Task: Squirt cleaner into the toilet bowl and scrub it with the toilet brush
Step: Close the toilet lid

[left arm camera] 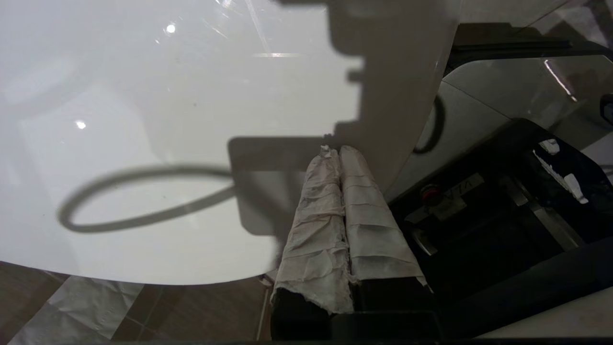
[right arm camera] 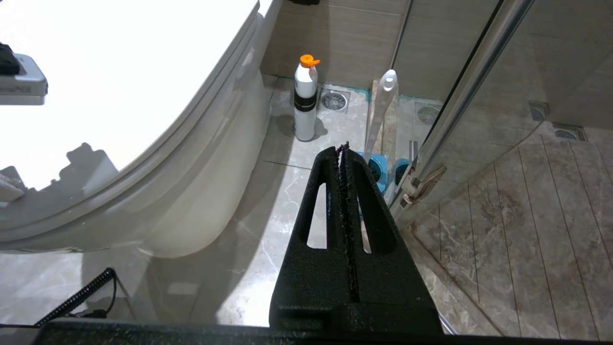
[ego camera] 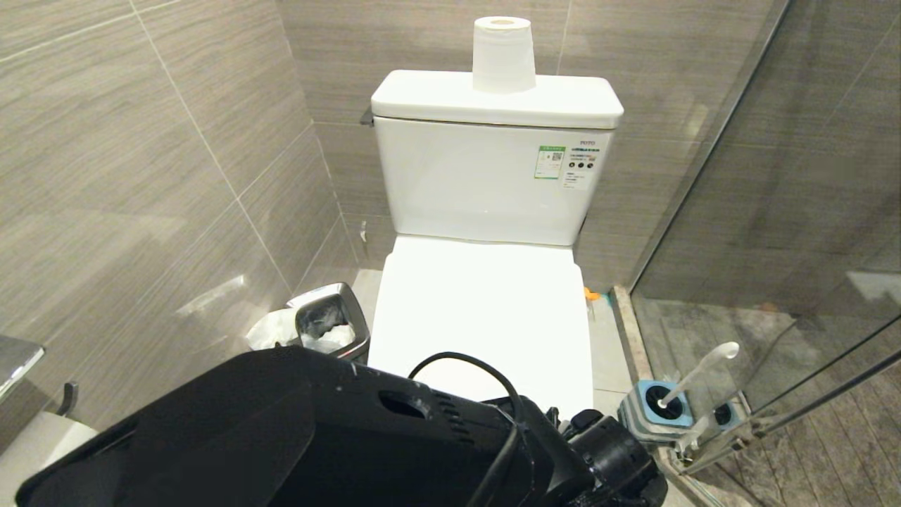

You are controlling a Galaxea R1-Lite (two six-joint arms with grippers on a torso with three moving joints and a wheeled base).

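Two grippers, jaws pressed together, hold nothing: left gripper at the closed toilet lid's near edge may slip off it; toilet brush stands in its holder, floor right.

The left gripper, its two cloth-wrapped fingers pressed together, hovers at the edge of the glossy white closed toilet lid, casting shadow.
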